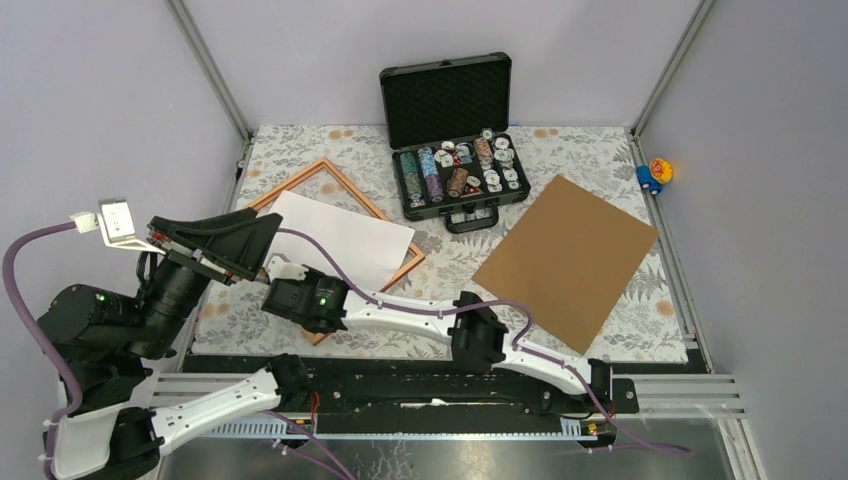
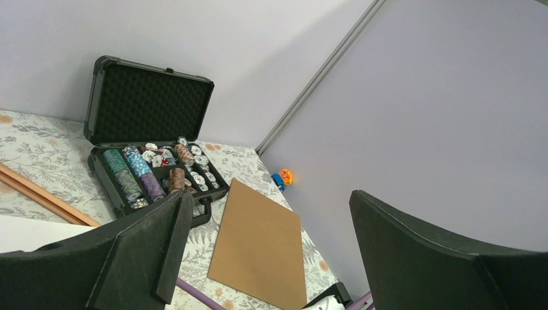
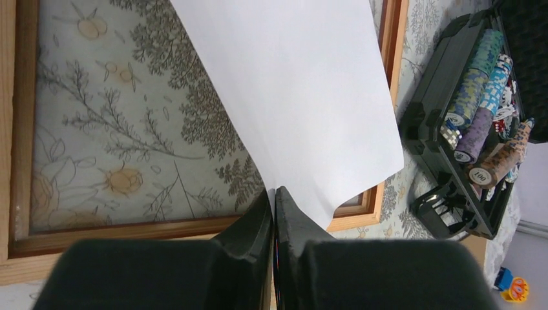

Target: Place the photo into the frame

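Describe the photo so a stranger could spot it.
Left of the open black hard case of chips lies a thin orange-brown wooden frame. The photo is the large white rectangular sheet skewed across it, one corner pinched in the right end effector. The only other sheet, right of the case, is brown cardboard.

Free table (image 1: 450, 265) shows btw. the frame (image 1: 296, 178) and the brown board (image 1: 565, 260), in front of the black case (image 1: 440, 210), and also inside the frame's left half, which the photo (image 1: 345, 240) does not cover. The case w/ its lid (image 1: 445, 100) upright blocks the far middle, and the board takes most of the right side. The right arm (image 1: 420, 318) lies low along the near edge, w/ the right gripper (image 3: 273, 197) closed on the photo's near edge over the frame's near rail, and the left gripper (image 2: 268, 239) hangs wide apart above the frame's left corner.
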{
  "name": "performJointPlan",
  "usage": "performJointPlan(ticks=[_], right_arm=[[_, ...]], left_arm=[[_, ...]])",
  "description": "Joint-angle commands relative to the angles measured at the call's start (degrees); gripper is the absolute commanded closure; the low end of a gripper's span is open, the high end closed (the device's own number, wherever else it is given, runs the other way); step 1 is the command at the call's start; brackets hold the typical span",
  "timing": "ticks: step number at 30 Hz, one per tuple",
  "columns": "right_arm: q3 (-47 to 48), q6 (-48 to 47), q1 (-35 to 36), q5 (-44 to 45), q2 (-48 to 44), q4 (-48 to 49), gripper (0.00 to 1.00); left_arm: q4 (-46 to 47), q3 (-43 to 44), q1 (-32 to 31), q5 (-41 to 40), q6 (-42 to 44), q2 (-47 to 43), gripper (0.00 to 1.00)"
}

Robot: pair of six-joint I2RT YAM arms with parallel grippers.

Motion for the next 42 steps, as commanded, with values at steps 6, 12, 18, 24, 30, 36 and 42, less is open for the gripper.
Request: performJointPlan(ticks=[6,12,18,24,30,36,42], right_arm=[[-2.0,1.2,-1.2,-10.1,-1.4,5.4,0.42],[-5.8,9.3,-2.2,-28.0,-11.0,-1.6,0.00],[-27.8,13.7,-2.5,-38.1,-30.5,5.6,0.00],[-53.9,22.1,-10.9,-37.4,-47.7,19.9,0.04],[-74.4,37.3,-24.3,-34.6,-54.9,37.4,0.12],[-73.4,52.3,-28.1,-23.9,-48.6,32.1,0.16],[-70.8,65.8,-28.2,-26.2,-42.0,28.4,0.18]], left_arm=[[0.9,-1.5,0.2,0.1,-0.3,1.4,0.01],[1.1,-2.5,0.2,0.2,0.0,2.6,0.01],[1.1,-3.1,0.2,0.2,1.1,4.6,0.01],[1.8,-4.9,0.2,-0.6,1.5,6.1,0.01],[2.1,-6.2,0.2,-0.5,1.1,8.6,0.01],[3.2,-7.7,0.2,-0.4,1.4,9.7,0.01],[3.9,-9.2,0.2,-1.5,2.0,9.7,0.01]])
